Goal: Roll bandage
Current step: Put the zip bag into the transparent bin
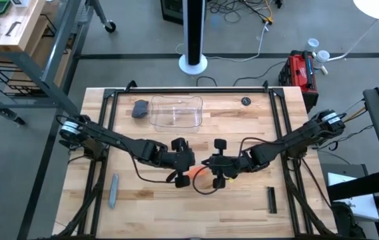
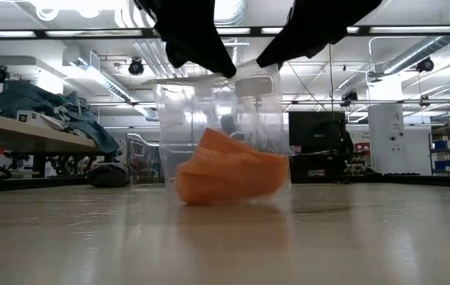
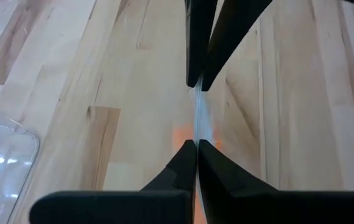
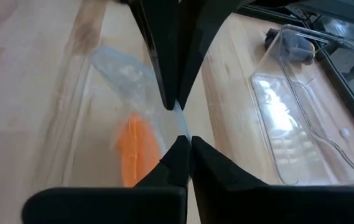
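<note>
Both grippers meet near the middle of the table (image 1: 142, 200), slightly toward its front edge: my left gripper (image 3: 196, 115) is pinched shut on the top of the clear plastic wrapper (image 4: 124, 78), and my right gripper (image 4: 178, 124) is clamped on that same film from the opposite side. Reason for the double pinch, as I judge it: the bandage (image 2: 232, 172) sits inside the wrapper, so the two holds let me pull the film apart before any rolling can start. In the low view the orange bandage hangs as a crumpled bundle in the raised bag, its underside touching or just above the wood; I cannot tell which. Surface: pale butcher-block planks inside a dark frame. Toward the far edge lies a clear plastic tray (image 1: 176, 112), a grey lump (image 1: 140, 109) just beside it, and a small dark disc (image 1: 245, 101) further right. A grey stick (image 1: 113, 190) rests near the front left corner, a black bar (image 1: 271, 199) near the front right. Room beyond: workshop floor, a white pillar base (image 1: 193, 64), a red toolbox (image 1: 300, 69), a wooden bench (image 1: 6, 27) at the far left.
</note>
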Action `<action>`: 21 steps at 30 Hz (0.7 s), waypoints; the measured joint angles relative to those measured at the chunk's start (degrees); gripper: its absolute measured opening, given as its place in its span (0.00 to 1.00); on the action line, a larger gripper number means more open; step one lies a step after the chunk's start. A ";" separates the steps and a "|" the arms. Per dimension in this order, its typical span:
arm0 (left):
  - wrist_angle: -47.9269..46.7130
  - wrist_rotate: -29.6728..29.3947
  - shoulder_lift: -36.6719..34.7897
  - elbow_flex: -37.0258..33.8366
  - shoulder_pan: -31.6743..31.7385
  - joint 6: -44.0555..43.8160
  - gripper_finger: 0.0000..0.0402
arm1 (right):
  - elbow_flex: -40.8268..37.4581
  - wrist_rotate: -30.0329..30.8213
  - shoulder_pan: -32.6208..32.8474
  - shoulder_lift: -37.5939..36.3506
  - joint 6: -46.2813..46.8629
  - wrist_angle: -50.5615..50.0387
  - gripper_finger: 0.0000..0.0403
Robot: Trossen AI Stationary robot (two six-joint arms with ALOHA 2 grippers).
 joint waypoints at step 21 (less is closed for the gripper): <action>3.23 -1.38 0.01 -0.12 -0.34 4.17 0.00 | 0.00 -8.35 -2.38 2.93 2.09 4.08 0.43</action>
